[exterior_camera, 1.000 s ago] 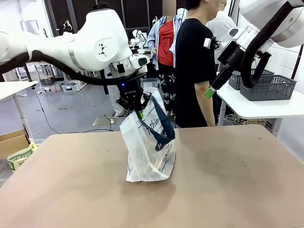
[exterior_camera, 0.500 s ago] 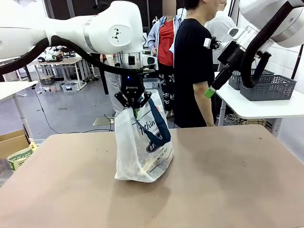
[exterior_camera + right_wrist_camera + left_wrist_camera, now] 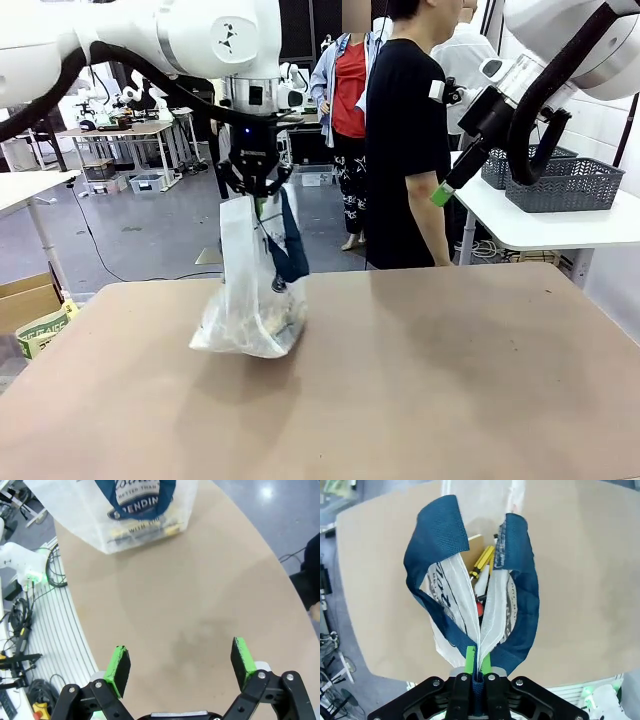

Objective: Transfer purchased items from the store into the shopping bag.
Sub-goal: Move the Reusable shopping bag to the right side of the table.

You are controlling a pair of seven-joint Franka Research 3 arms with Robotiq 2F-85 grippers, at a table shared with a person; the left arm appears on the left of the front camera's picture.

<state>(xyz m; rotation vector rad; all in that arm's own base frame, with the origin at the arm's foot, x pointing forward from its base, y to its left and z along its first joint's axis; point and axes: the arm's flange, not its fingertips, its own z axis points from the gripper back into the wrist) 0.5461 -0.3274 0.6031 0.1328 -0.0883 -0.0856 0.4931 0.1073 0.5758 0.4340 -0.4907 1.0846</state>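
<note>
Left gripper [image 3: 256,196] clamped on the gathered top of the shopping bag [image 3: 250,295], green pads [image 3: 470,655] pinched together over the whitish plastic and a navy strap handle [image 3: 429,555]. Bag hanging stretched below it, bottom lifted just off the tan table [image 3: 420,380] left of centre, leaning toward the robot's left. Seen down the left wrist: bag mouth held partly open between the two strap loops, with purchased items inside — yellow pen-like sticks [image 3: 482,561], a corner of the flat tan cardboard pack [image 3: 475,540], something red [image 3: 479,609] lower down. Navy lettering and oval logo [image 3: 141,492] legible through the bag's side in the right wrist view. Right gripper [image 3: 180,665] raised well above the table and well apart from the bag, fingers spread wide, nothing between the green pads [image 3: 120,664]; in the front view up at the right near the person in a black shirt [image 3: 410,130]. Dark grey lattice basket [image 3: 560,182] sitting on a white side table [image 3: 550,228] at the far right.
</note>
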